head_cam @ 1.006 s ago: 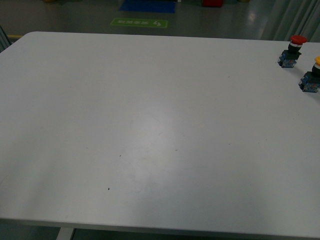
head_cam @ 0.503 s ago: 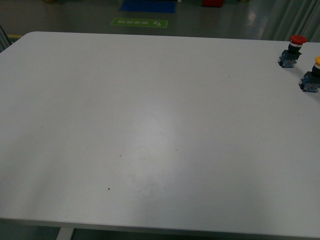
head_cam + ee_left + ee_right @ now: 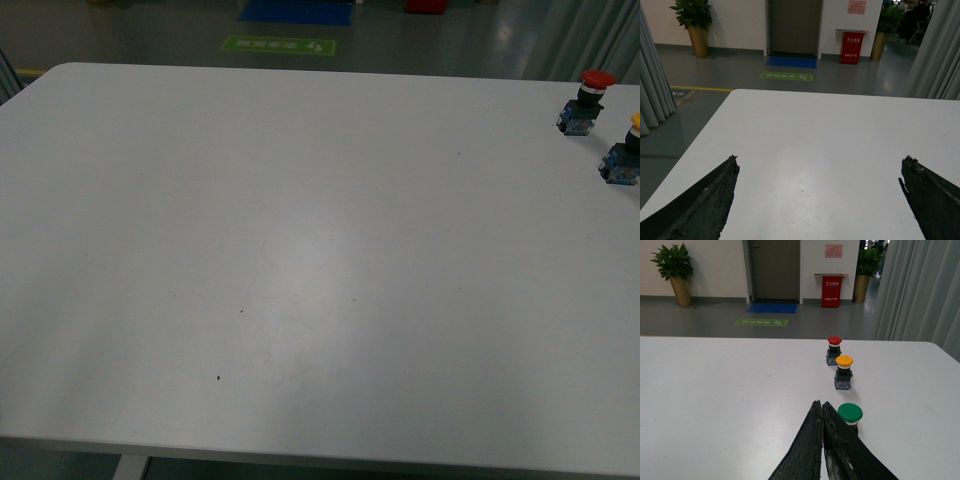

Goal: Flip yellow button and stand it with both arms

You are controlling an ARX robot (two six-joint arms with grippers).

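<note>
The yellow button (image 3: 844,372) stands upright on the white table (image 3: 300,250), cap up, blue-black block below. In the front view it shows at the right edge (image 3: 624,158), partly cut off. My right gripper (image 3: 819,405) is shut and empty, its tips a short way in front of the yellow button, beside a green-capped button (image 3: 850,415). My left gripper (image 3: 820,160) is open and empty over bare table; only its two black fingertips (image 3: 720,185) show. Neither arm shows in the front view.
A red-capped button (image 3: 834,350) stands just beyond the yellow one, also in the front view (image 3: 585,102). The three buttons form a row near the table's right side. Beyond the table's far edge are floor, curtains (image 3: 920,290) and a red bin (image 3: 831,291).
</note>
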